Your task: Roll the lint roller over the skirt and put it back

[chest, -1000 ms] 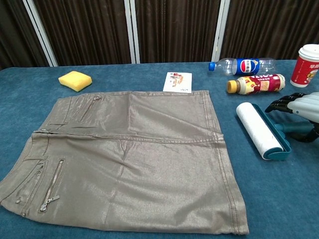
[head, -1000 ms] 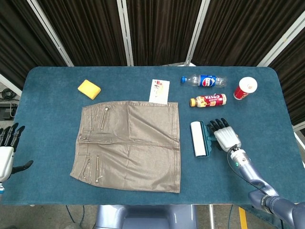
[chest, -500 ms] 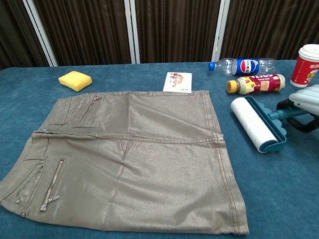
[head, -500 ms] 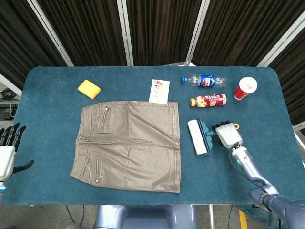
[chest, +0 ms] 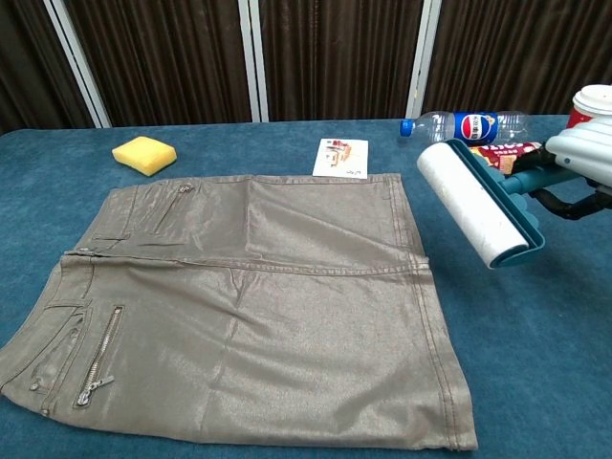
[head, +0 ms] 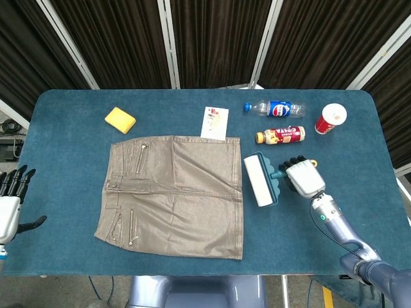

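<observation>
A taupe skirt (head: 172,194) (chest: 249,306) lies flat on the blue table, waistband to the left. My right hand (head: 304,179) (chest: 585,158) grips the teal handle of the lint roller (head: 259,180) (chest: 473,205). The white roll hangs lifted above the table, just right of the skirt's hem edge. My left hand (head: 10,205) hovers off the table's left edge, fingers spread, holding nothing. The chest view does not show the left hand.
A yellow sponge (head: 120,120) lies at the back left. A small card (head: 214,122) sits above the skirt. A Pepsi bottle (head: 275,108) and a yellow-capped bottle (head: 280,135) lie and a red cup (head: 330,119) stands at the back right.
My right hand closed on the roller's handle, lifted it off the table and carried it left toward the skirt. The left hand stayed put.
</observation>
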Motion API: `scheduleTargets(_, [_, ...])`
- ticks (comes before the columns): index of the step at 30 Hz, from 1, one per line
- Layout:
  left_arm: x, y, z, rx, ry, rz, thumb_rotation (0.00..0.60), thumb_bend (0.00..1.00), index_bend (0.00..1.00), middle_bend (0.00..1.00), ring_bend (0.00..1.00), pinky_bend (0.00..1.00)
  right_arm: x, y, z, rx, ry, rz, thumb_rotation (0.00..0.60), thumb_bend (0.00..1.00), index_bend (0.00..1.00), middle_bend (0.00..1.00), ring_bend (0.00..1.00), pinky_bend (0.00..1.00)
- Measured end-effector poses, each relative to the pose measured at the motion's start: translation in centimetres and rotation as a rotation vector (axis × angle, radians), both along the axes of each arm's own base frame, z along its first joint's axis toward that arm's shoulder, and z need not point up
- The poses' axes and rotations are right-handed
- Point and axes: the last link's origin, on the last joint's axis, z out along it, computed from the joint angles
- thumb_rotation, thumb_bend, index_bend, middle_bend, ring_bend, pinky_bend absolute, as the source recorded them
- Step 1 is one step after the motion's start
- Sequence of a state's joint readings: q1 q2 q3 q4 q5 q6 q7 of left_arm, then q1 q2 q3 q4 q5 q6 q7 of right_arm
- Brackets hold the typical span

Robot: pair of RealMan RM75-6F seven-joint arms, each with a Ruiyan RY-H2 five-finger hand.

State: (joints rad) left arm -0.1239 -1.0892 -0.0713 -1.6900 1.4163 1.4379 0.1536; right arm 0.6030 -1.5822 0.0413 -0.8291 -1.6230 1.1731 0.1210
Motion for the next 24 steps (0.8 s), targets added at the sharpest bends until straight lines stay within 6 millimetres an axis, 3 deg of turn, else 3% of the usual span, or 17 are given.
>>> scheduleTargets(8, [0.2,-0.1,-0.2,-0.022,-0.007,-0.010,0.600,0.00,0.00,0.00,0.00,0.00,7.3,0.7,-1.2,0.046,0.065,0.204,0.600,0.86,0.50,0.50,0.39,0.41])
scheduleTargets(16, [-0.2,0.0,0.2,-0.019,-0.019,0.002,0.600,0.00,0.00,0.00,0.00,0.00,15.0,2.9,-4.6,0.149,0.192,0.375,0.600,0.90,0.50,0.50,0.39,0.41])
scheduleTargets(24, [-0.4,-0.1,0.9,-0.009,-0.039,0.004,0.600,0.00,0.00,0.00,0.00,0.00,19.0,5.4,-9.1,0.239,0.288,0.441,0.600,0.92,0.48,0.50,0.39,0.41])
